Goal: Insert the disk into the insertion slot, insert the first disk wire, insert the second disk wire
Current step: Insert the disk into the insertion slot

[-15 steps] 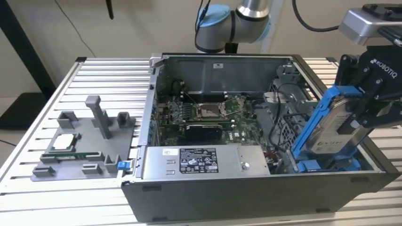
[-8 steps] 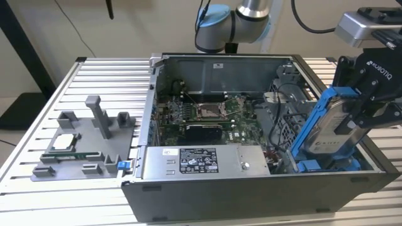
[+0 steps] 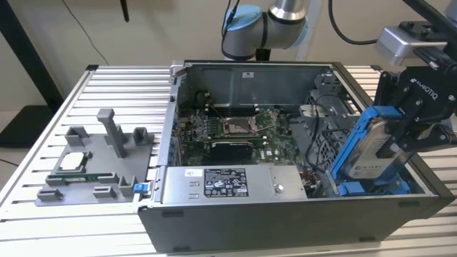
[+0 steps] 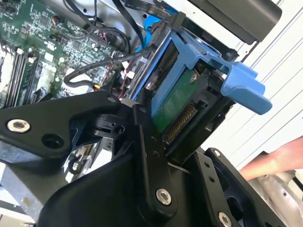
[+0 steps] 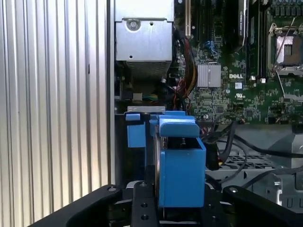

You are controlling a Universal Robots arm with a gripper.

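on the bench (image 3: pixel 107 80), toward the edge at the exterior view's left, lies a grey parts holder (image 3: pixel 107 184) with a square chip (image 3: pixel 74 161) and a memory stick (image 3: pixel 82 177) resting in it. just beside it, across the middle of the bench and out to the edge at the exterior view's right, stands the open computer case (image 3: pixel 286 219). the green motherboard (image 3: pixel 228 134) lies flat on its floor, and the grey labelled power-supply box (image 3: pixel 228 184) sits against the near wall.

at the end of the case on the exterior view's right, my gripper (image 3: pixel 397 140) is clamped on the disk (image 3: pixel 367 152), with my black fingers (image 4: pixel 144 137) pressing on its broad faces from both sides. i hold the disk about upright. its lower end reaches down inside the case, just above some blue plastic fittings (image 3: pixel 371 188); i cannot tell whether they touch. in the second wrist view the disk's green circuit board faces the camera, and black cables (image 4: pixel 94 66) loop over the motherboard beside it.
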